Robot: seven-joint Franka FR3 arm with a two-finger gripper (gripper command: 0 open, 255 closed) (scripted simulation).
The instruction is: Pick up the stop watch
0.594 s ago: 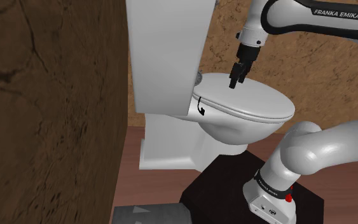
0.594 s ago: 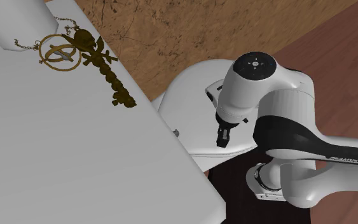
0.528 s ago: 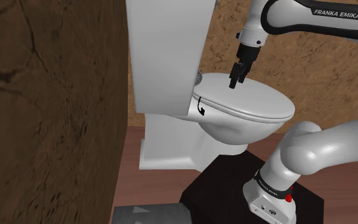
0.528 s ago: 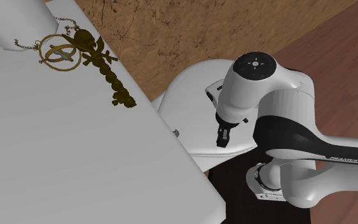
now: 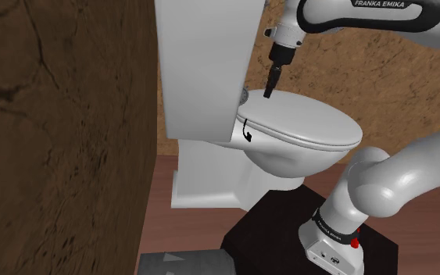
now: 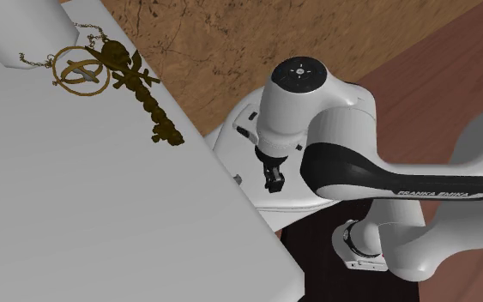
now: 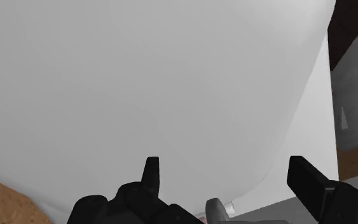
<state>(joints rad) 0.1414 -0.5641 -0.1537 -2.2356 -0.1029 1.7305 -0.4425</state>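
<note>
A brass-coloured stop watch point(image 6: 81, 70) with a chain and an ornate dark gold fob point(image 6: 149, 107) lies on the flat white top of the toilet tank point(image 6: 76, 197). My black gripper point(image 5: 269, 89) hangs over the back of the closed white toilet lid point(image 5: 304, 125), close to the tank's front point(image 5: 202, 70) and well below its top. From the second exterior view the gripper point(image 6: 273, 182) is far from the watch, lower and to the right. In the wrist view the gripper point(image 7: 228, 181) is open, its fingers point(image 7: 151, 175) apart over the white lid point(image 7: 158, 89), with nothing between them.
A rough brown wall point(image 5: 54, 133) takes up the shoulder view's left, right beside the tank. The black stand point(image 5: 277, 234) sits on a reddish floor in front of the bowl. A small grey hinge piece point(image 7: 217, 207) lies just below the fingers.
The gripper has risen and moved toward the tank, to the shoulder view's left. The arm's upper links swung with it. The stop watch has not moved.
</note>
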